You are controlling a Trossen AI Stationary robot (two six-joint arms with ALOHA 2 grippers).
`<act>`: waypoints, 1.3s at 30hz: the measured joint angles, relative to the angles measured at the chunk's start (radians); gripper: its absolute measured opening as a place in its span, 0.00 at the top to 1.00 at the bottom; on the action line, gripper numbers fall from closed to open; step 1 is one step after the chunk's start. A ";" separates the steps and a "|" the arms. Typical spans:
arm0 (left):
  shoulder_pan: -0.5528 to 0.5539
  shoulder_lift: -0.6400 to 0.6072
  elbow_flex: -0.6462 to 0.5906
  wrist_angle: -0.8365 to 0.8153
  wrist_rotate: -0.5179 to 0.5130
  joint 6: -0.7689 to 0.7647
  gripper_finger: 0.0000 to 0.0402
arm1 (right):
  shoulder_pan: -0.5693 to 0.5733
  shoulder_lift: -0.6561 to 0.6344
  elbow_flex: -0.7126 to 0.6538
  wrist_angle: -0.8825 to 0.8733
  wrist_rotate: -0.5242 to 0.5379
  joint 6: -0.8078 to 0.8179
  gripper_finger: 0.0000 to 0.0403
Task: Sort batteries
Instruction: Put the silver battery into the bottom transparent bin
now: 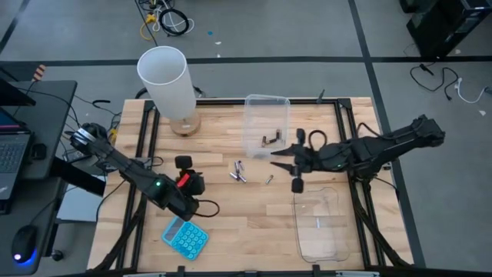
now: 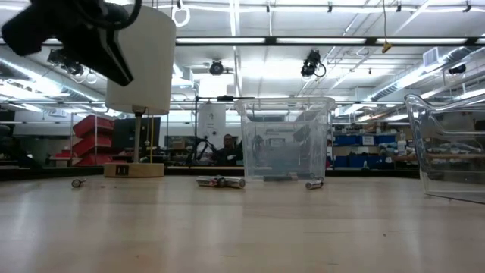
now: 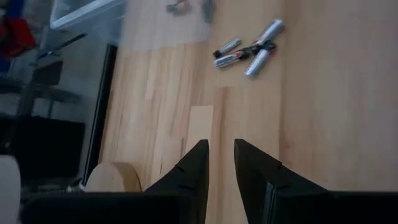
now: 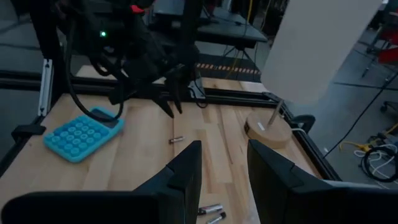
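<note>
Neither hand grasps anything: the right hand (image 1: 275,158) hangs parted and empty just at three o'clock of the loose batteries (image 1: 239,172) lying mid-desk (image 1: 254,219), the left hand (image 3: 221,163), slightly parted, empty at their nine. The step looks like reaching for a cell; next the right hand must drop over one and close.
</note>
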 joint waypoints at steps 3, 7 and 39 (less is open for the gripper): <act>-0.016 0.000 -0.039 0.006 -0.041 -0.053 0.80 | 0.000 0.066 0.048 -0.010 0.000 -0.018 0.71; -0.048 0.000 -0.099 0.081 -0.099 -0.103 0.80 | 0.004 0.145 0.112 -0.033 0.002 -0.008 0.71; -0.296 0.001 -0.265 0.399 -0.542 -0.169 0.81 | -0.045 0.682 0.349 -0.268 -0.015 0.274 0.71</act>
